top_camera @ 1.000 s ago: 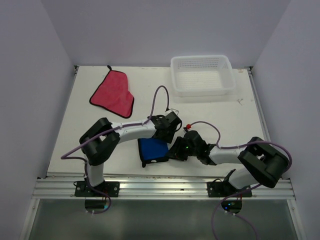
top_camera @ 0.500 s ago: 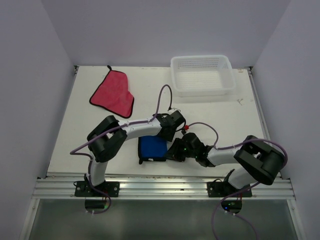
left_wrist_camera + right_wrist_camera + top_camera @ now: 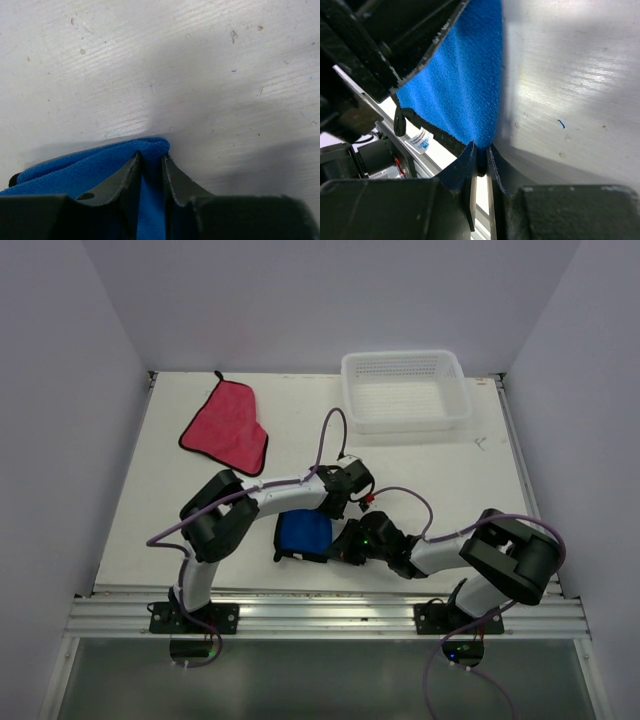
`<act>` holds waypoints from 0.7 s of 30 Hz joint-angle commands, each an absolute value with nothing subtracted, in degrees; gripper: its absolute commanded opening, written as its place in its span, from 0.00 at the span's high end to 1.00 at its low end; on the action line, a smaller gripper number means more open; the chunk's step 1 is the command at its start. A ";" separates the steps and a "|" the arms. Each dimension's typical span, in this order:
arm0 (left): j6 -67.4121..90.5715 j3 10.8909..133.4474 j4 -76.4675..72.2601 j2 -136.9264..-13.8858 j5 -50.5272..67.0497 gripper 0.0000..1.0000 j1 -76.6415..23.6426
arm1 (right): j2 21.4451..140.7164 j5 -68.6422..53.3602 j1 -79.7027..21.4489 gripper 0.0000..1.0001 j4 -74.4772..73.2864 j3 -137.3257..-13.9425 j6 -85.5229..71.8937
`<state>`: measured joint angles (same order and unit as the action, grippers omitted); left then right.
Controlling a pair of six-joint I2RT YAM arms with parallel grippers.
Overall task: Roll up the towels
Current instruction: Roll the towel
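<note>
The blue towel (image 3: 302,535) lies folded near the table's front middle. My left gripper (image 3: 335,512) is shut on its right edge, and blue cloth (image 3: 100,162) bulges around the fingertips in the left wrist view. My right gripper (image 3: 342,548) is shut on the same towel's near right corner; the cloth (image 3: 465,90) hangs above the tips in the right wrist view, with its dark edging and a white label. The pink-red towel (image 3: 227,427) lies flat at the back left, away from both grippers.
A white mesh basket (image 3: 405,390) stands at the back right. The two arms meet close together at the front middle. Grey walls close in the table on the left, right and back. A metal rail runs along the near edge.
Both grippers have closed further on the towel's right edge, and the blue towel looks about the same shape as before. The pink-red towel and the basket have not moved.
</note>
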<state>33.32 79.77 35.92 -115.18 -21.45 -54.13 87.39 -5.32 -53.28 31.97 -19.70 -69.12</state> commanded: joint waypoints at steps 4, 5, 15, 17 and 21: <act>33.40 80.42 38.41 -118.74 -21.27 0.78 -54.14 | 88.15 -0.70 -53.70 0.89 25.84 -18.81 -67.24; 33.22 80.68 38.41 -118.74 -21.44 0.78 -54.14 | 87.72 -0.53 -53.79 0.90 24.80 -18.98 -66.54; 34.54 79.90 35.52 -116.19 -17.67 0.81 -52.47 | 78.77 8.34 -56.07 0.94 8.19 -22.50 -58.45; 34.72 78.76 33.50 -114.79 -14.34 0.83 -51.34 | 77.35 9.75 -56.08 0.98 4.94 -23.46 -56.17; 36.03 76.91 29.54 -113.12 -10.64 0.88 -49.66 | 76.55 10.11 -56.16 1.00 1.59 -25.31 -52.39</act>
<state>34.00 78.89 34.76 -113.93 -15.68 -51.33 77.10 6.76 -55.81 10.90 -23.31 -57.89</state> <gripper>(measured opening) 0.140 0.098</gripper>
